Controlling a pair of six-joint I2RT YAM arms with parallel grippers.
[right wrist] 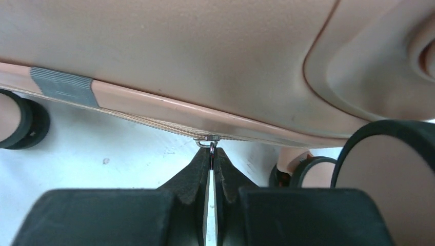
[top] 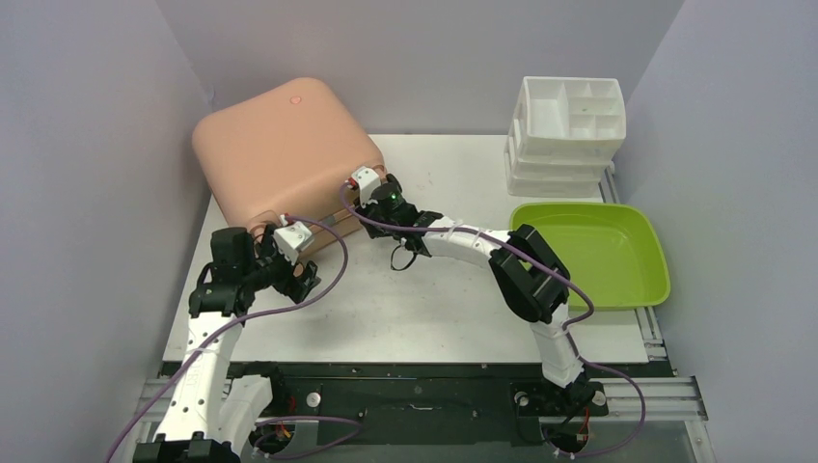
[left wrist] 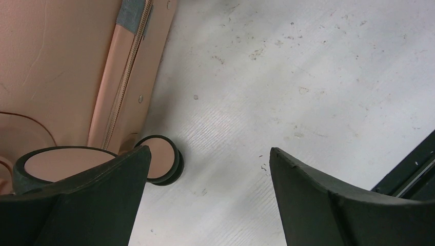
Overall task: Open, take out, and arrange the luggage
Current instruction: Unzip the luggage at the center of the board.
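The right pincer (right wrist: 211, 156), pinched shut on the tiny zipper pull (right wrist: 207, 144) of the luggage (right wrist: 205, 46), could slip off if tugged askew, while the left pincer (left wrist: 209, 151) gapes empty.

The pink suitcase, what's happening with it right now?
The suitcase lies closed on the table. The right gripper is shut on the metal zipper pull along its side edge, apparently about to unzip it. The left gripper hangs open beside a caster wheel at the near corner, holding nothing.
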